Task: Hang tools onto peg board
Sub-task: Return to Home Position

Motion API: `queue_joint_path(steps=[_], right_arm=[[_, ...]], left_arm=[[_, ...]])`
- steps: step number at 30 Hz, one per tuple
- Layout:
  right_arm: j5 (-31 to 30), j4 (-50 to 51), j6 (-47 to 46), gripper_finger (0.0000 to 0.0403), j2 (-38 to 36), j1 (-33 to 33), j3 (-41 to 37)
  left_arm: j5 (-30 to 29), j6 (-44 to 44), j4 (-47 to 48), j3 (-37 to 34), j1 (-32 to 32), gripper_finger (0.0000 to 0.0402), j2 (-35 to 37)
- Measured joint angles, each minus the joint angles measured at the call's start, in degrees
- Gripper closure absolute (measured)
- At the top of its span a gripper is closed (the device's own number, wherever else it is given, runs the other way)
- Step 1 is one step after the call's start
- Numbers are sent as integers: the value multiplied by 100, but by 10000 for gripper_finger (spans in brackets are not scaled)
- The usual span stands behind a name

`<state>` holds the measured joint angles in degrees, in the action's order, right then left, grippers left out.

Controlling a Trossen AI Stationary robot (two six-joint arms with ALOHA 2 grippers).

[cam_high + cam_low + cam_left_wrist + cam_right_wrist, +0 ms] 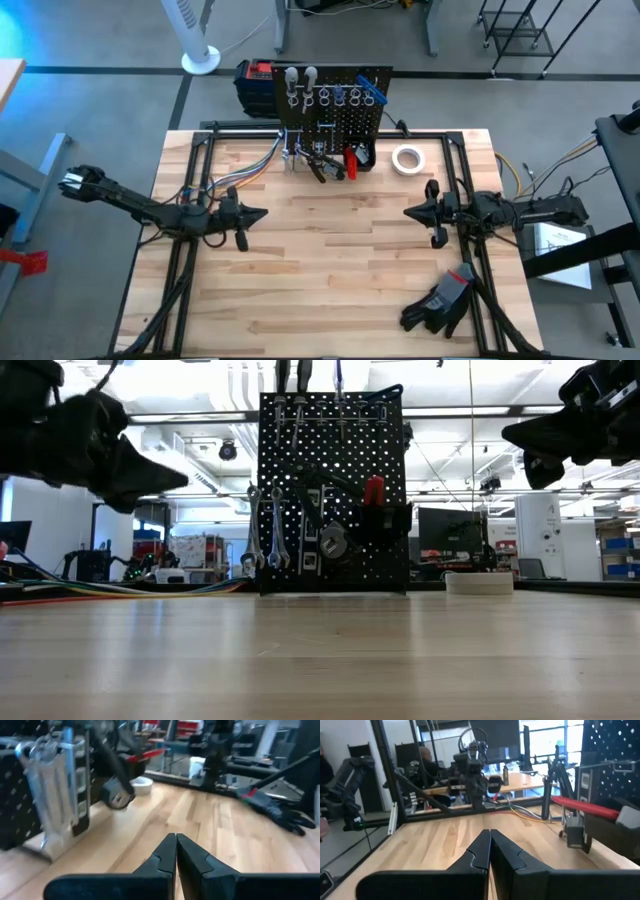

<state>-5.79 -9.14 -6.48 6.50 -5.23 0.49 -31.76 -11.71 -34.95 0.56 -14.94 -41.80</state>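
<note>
You have the peg board point(330, 105) upright at the middle of the tabletop's point(330, 270) far edge, its perforated face turned toward both arms. Two silver wrenches point(265, 525) hang on its left side, long axes straight up and down. A red-handled tool point(373, 490) stands handle-up in the black bin point(385, 525) low on the right. A blue-handled tool point(370, 88) lies slanted at the board's top right corner. The small pale tags point(310, 560) on the board are too small for you to read.

A white tape roll point(406, 159) lies flat just to the right of the board, and a red-and-black box point(255, 80) sits behind its left side. Black gloves point(440, 300) lie near the tabletop's front right corner.

Your left pincer point(262, 213) hovers over the left half of the tabletop, pointing at the centre, fingers pressed together on nothing. Your right pincer point(408, 212) mirrors it from the right, likewise closed and empty, well apart from the left.
</note>
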Motion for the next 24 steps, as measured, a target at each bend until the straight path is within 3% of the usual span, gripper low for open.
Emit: queue_joint_path(steps=[5,9,15,18,21,24], right_arm=[[-11,35,-3,403,11,4,0],[-12,184,-53,403,-15,4,2],[-128,203,-194,403,-12,4,4],[-177,345,-365,403,-6,3,9],[-170,332,-575,403,-9,1,9],[-145,169,-609,403,3,0,11]], left_arm=[[126,660,-484,0,-3,401,237],[181,1142,-113,0,-6,401,1086],[332,629,2292,0,18,401,3165],[605,605,3055,0,14,401,4086],[1167,1051,2988,-1,21,401,4179],[1224,1109,3105,-2,77,401,4085]])
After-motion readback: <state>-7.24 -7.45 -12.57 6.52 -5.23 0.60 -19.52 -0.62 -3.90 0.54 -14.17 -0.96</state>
